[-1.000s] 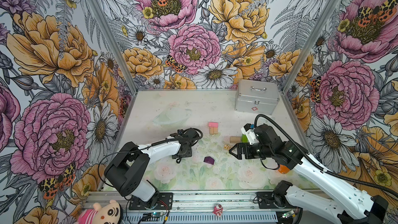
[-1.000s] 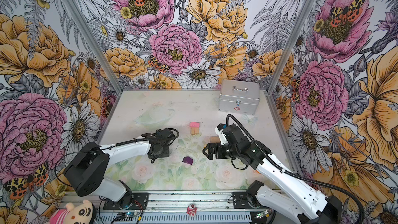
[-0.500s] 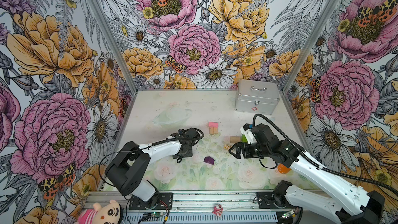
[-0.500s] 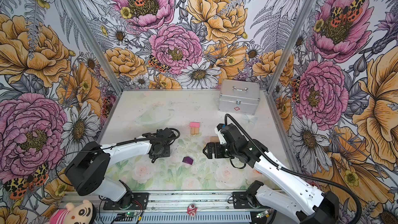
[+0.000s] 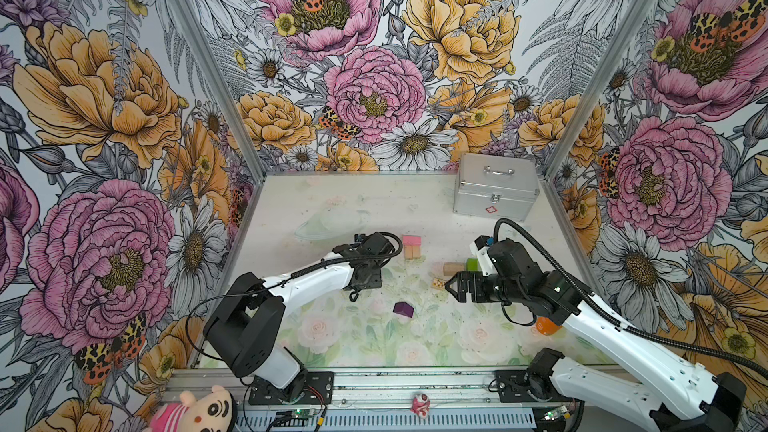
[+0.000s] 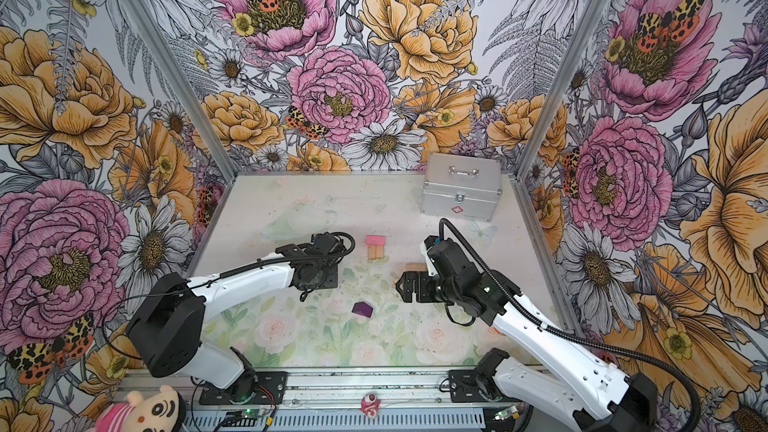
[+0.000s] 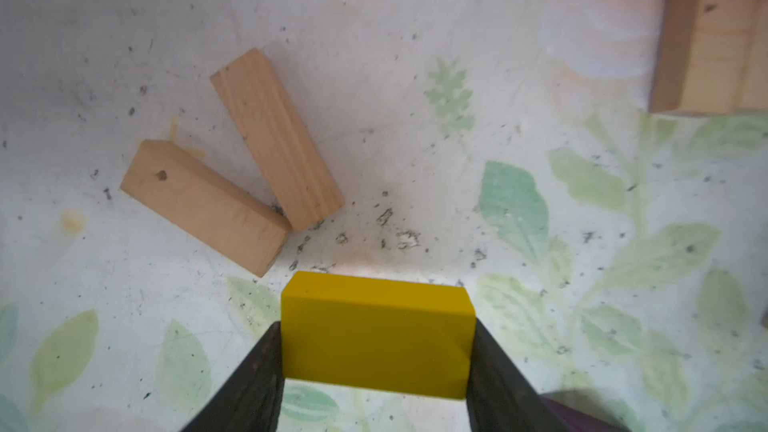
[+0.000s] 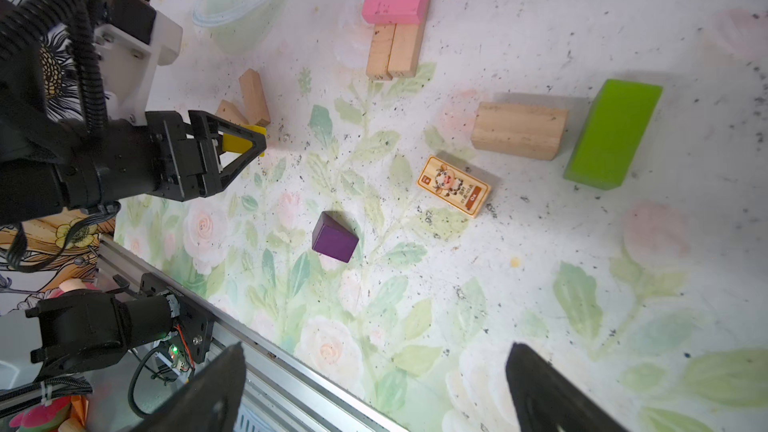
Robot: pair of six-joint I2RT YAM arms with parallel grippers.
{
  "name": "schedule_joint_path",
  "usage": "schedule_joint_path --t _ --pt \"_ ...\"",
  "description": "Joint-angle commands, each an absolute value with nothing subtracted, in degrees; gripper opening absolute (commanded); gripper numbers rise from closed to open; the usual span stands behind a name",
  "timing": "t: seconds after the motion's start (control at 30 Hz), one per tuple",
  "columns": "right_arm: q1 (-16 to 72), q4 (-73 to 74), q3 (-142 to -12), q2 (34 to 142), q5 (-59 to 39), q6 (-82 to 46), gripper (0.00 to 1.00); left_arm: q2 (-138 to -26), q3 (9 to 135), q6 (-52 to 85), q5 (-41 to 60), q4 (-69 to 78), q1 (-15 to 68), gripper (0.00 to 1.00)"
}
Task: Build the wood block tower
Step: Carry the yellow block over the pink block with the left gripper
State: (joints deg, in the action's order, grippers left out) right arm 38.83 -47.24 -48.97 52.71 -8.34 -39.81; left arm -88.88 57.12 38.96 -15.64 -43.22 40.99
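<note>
The tower (just pink over two tan uprights) stands at twelve o'clock from the purple block. Left fingers clamp the yellow block by its ends, likely the next layer; right fingers gape empty.

The yellow block looks matt-painted, planks bare grainy wood, case ribbed metal.

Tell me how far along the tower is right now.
Done: only a start, the pink block resting on two tan blocks set side by side. In hand: the left gripper is shut on the yellow block; the right gripper is open and empty. Left: the green block, the purple block, a tan block and two tan planks lie loose on the mat.
</note>
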Motion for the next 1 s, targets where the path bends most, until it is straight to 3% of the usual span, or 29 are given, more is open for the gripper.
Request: schedule_joint_path --t 0.0,0.53,0.97 --pt "39.2 -46.1 -50.2 51.1 -4.6 -40.9 1.00 -92.4 61.6 37.2 -15.9 -43.1 41.7 0.43" --pt "36.4 -47.1 -49.4 47.7 -0.9 -40.5 1.00 -115.7 86.7 35.7 -15.3 -45.7 45.5 0.42" --pt "31.8 -47.9 -48.1 44.7 -3.9 -39.0 1.00 -120.9 94.0 36.1 -16.3 -47.6 46.3 0.42"
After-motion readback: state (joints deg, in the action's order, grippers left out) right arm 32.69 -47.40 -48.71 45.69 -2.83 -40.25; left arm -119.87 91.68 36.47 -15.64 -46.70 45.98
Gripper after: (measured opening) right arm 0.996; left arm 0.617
